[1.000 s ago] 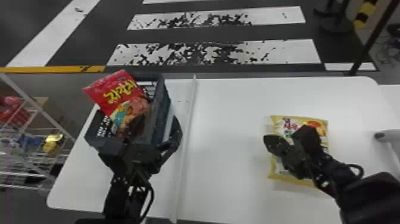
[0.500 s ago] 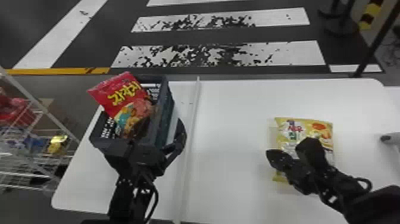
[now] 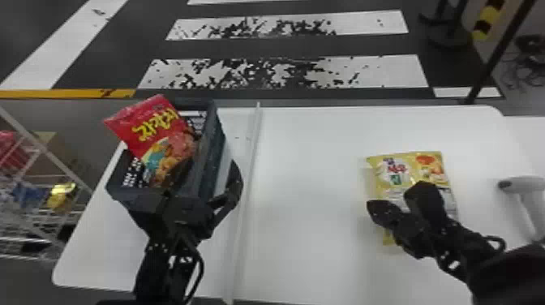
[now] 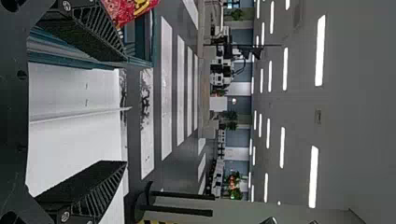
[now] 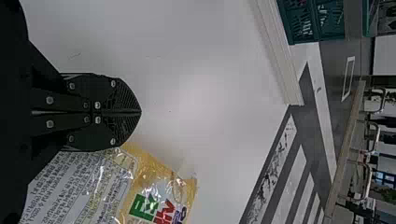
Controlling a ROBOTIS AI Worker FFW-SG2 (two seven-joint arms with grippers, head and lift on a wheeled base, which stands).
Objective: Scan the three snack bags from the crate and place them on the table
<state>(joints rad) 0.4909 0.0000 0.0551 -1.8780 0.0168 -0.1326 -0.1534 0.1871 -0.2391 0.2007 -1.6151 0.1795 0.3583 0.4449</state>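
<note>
Drawing back since a second ago, the right gripper (image 3: 376, 209) is hovering by the yellow bag (image 3: 405, 162) on the table (image 3: 308, 170), jaws together; the left (image 3: 211, 172) is gaping near the crate (image 3: 217, 134), where the red bag (image 3: 148, 127) is leaning.

1. A white, smooth-topped table with rounded corners (image 3: 308, 182) carries the things.
2. A dark blue-grey, slatted plastic crate (image 3: 213, 140) sits upright on its left part, by the far edge.
3. A long, thin white strip (image 3: 244, 211) runs from the near edge to the far edge, between crate and bag.
4. A yellow, glossy, rectangular snack bag (image 3: 409, 180) lies flat on the right part, well apart from the crate.
</note>
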